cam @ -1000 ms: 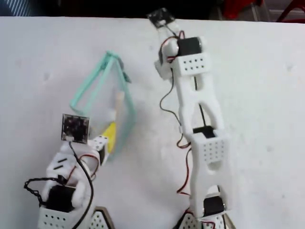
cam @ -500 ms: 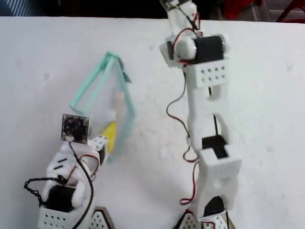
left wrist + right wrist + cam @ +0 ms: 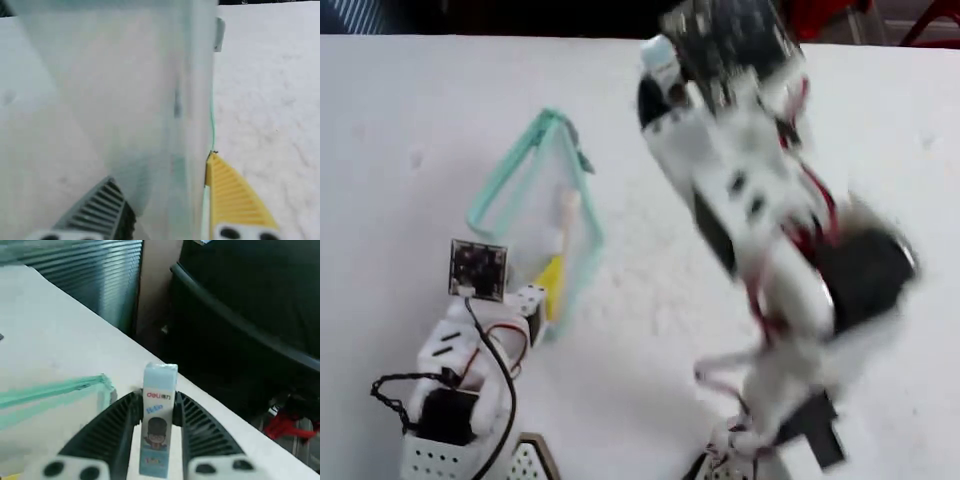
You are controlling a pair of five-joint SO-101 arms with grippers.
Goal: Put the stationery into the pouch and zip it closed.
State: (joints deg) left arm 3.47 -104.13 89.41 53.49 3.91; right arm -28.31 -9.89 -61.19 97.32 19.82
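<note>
Pouch [image 3: 535,190]: clear, teal zip rim, mouth propped open on worktop [image 3: 410,110], long axis running near to far. Left hand [image 3: 165,172]: closed on pouch's near edge, wall pinched between its fingers. Eraser [image 3: 159,425]: clamped lengthwise in right hand [image 3: 156,399], raised at far centre. Pouch mouth lies left of and nearer than the eraser.

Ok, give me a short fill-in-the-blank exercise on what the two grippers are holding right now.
1. The right gripper is shut on an eraser in a light ____ wrapper.
2. The left gripper has one grey finger and one ____ finger.
3. The pouch on the table is held at its edge by the ____ gripper.
Missing words: blue; yellow; left.
</note>
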